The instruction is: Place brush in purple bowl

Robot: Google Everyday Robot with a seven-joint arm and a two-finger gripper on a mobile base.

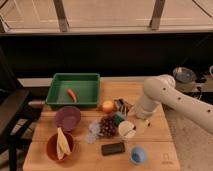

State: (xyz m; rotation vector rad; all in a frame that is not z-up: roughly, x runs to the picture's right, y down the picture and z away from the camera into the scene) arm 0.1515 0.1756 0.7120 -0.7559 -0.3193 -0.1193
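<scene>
Camera view: gripper [126, 109], fingers spread, raised above the table to the right of the orange fruit [108, 106], apparently poised to take the brush [120, 103] lying there. Purple bowl [67, 119], well to the left, holds nothing and is ready to receive it.

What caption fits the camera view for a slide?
Gripper well above wooden table beside the small slim dark brush; round dull purple bowl sits empty.

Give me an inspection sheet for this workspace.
Surface: wooden table, crowded.
Job's things: purple bowl empty, in front of the green tray; brush not told apart in the clutter.
Clutter: green tray, red-brown bowl, orange fruit, pine cone, white cup, black slab, blue cup.
Gripper: gripper raised to the right of the orange fruit, jaws open.
Cables: nothing seen.
Surroundings: dark wall behind, metal pot at right.
</scene>
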